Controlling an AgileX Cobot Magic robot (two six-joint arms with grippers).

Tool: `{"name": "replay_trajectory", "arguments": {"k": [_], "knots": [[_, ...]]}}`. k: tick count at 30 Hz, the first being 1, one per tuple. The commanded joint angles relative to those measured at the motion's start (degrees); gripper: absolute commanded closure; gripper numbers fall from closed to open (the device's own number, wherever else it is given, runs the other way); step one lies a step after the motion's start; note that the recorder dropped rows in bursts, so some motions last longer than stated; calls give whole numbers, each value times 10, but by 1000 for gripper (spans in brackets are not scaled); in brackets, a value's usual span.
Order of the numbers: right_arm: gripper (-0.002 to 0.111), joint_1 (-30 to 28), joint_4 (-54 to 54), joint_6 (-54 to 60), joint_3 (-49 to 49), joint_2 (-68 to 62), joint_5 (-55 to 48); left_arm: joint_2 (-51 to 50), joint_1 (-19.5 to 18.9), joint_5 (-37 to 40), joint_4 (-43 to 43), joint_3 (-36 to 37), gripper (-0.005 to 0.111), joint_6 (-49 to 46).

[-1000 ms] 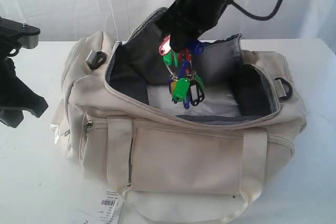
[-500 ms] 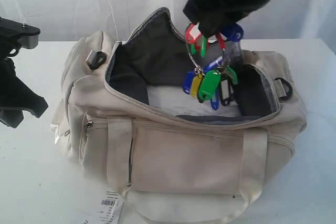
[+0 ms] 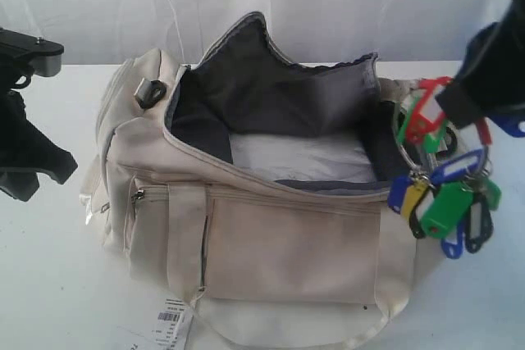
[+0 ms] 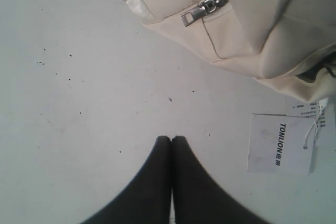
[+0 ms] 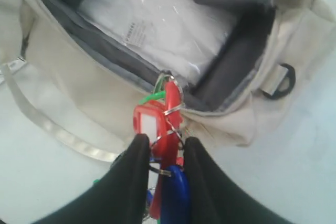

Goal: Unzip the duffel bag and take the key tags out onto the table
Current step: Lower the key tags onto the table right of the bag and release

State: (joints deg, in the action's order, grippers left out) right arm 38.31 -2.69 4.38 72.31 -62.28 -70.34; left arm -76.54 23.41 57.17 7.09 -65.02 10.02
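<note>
My right fingers (image 5: 165, 144) pinch the key tags (image 3: 443, 194), which dangle outside the unzipped duffel bag (image 3: 287, 243), at its end nearest the surface's (image 3: 49, 284) right edge. Only a white plastic-wrapped packet (image 3: 295, 157) lies inside. My left fingers (image 4: 171, 141) are pressed together, empty.

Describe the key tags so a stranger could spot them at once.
Start at the big cream duffel bag lying open on the white table. At its right end in the exterior view, the right gripper holds the key tags dangling in the air. Only they are brightly coloured: green, blue, red and yellow plastic on a metal ring, unlike the white hangtag.
</note>
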Motion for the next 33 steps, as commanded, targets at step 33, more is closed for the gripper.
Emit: {"name": "replay_trajectory", "arguments": {"k": [33], "knots": [[108,-1,-439,-351,-356,-217,320,6,-1,6,-24,5,107,1]]}}
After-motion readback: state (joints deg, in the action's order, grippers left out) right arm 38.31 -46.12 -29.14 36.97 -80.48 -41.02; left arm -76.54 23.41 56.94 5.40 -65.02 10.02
